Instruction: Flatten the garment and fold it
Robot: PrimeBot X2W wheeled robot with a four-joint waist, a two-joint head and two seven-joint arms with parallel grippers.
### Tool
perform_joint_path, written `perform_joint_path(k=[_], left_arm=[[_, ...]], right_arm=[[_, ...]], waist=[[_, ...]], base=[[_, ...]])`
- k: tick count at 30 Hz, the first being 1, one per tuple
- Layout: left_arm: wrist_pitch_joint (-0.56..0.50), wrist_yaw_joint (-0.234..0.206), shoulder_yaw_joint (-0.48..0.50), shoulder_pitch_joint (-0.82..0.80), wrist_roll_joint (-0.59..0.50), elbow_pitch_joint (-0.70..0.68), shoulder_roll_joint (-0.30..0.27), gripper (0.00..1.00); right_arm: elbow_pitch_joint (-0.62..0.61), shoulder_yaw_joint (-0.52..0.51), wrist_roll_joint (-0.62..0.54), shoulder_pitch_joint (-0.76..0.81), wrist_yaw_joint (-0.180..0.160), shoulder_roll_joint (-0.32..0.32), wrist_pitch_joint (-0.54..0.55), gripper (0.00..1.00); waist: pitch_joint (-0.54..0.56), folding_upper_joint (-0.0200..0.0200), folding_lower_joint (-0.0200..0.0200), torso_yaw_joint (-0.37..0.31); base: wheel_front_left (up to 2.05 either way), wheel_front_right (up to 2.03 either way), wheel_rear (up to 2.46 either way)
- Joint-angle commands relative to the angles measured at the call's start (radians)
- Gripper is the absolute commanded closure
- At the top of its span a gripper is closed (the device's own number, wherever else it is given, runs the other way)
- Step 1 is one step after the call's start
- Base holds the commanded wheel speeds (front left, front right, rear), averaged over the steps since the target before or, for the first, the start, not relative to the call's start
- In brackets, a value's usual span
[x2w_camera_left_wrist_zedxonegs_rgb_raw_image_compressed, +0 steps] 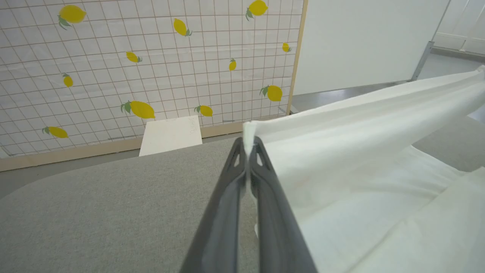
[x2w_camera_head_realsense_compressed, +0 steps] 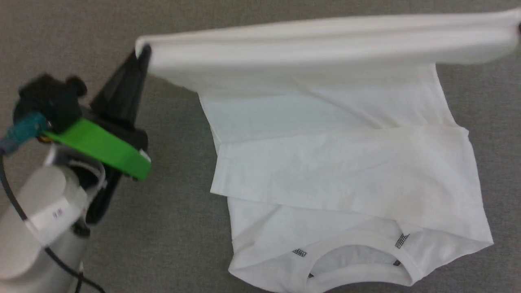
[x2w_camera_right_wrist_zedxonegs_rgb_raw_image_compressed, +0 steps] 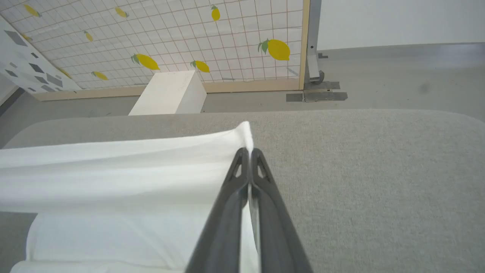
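The garment [x2w_camera_head_realsense_compressed: 346, 162] is a white shirt lying on the grey table, collar toward me, sleeves folded across its body. Its far hem edge [x2w_camera_head_realsense_compressed: 325, 44] is lifted off the table and stretched taut between both grippers. My left gripper [x2w_camera_head_realsense_compressed: 142, 53] is shut on the hem's left corner; in the left wrist view its fingertips [x2w_camera_left_wrist_zedxonegs_rgb_raw_image_compressed: 249, 146] pinch the fabric [x2w_camera_left_wrist_zedxonegs_rgb_raw_image_compressed: 360, 125]. My right gripper [x2w_camera_right_wrist_zedxonegs_rgb_raw_image_compressed: 248, 151] is shut on the hem's right corner, and the cloth [x2w_camera_right_wrist_zedxonegs_rgb_raw_image_compressed: 113, 170] runs away from it to the left. In the head view that corner reaches the right edge [x2w_camera_head_realsense_compressed: 513, 32].
The grey padded table [x2w_camera_head_realsense_compressed: 171, 171] extends past the shirt on all sides. Beyond its far edge a rigid white box [x2w_camera_right_wrist_zedxonegs_rgb_raw_image_compressed: 170, 93] stands on the floor in front of a lemon-patterned grid screen [x2w_camera_left_wrist_zedxonegs_rgb_raw_image_compressed: 151, 64]. A white panel [x2w_camera_left_wrist_zedxonegs_rgb_raw_image_compressed: 363, 41] stands further right.
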State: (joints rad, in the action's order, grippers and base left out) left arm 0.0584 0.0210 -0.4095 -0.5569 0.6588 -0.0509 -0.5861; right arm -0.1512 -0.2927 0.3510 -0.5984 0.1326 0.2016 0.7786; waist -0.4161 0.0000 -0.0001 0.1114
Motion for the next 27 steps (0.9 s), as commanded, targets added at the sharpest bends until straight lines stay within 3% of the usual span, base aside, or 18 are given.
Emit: perform_joint_path(k=[1, 9, 14, 21, 27], left_arm=[[0.006, -0.023, -0.006, 0.074, 0.001, -0.05, -0.015, 1.0], [-0.002, -0.123, -0.086, 0.436, -0.014, -0.254, -0.053, 1.0], [-0.013, -0.14, -0.146, 0.581, -0.014, -0.275, -0.071, 1.0], [-0.037, -0.149, -0.202, 0.706, 0.028, -0.26, -0.069, 1.0], [-0.05, -0.124, -0.268, 0.73, 0.011, -0.165, -0.053, 1.0]], right_arm=[[-0.038, -0.017, 0.022, 0.067, -0.002, -0.011, 0.014, 1.0], [-0.222, -0.088, 0.109, 0.435, -0.002, -0.08, 0.061, 1.0], [-0.29, -0.099, 0.142, 0.636, -0.002, -0.117, 0.045, 1.0], [-0.285, -0.095, 0.189, 0.831, -0.002, -0.148, -0.011, 1.0], [-0.229, -0.041, 0.101, 0.923, -0.002, -0.145, -0.101, 1.0]], waist=[[0.115, 0.0, 0.0001, -0.022], [0.202, 0.0, 0.0001, -0.031], [0.234, 0.0, 0.0001, -0.039], [0.273, 0.0, 0.0001, -0.053], [0.294, 0.0, 0.0001, -0.056]], base=[[0.0, 0.0, 0.0], [0.0, 0.0, 0.0], [0.0, 0.0, 0.0], [0.0, 0.0, 0.0], [0.0, 0.0, 0.0]])
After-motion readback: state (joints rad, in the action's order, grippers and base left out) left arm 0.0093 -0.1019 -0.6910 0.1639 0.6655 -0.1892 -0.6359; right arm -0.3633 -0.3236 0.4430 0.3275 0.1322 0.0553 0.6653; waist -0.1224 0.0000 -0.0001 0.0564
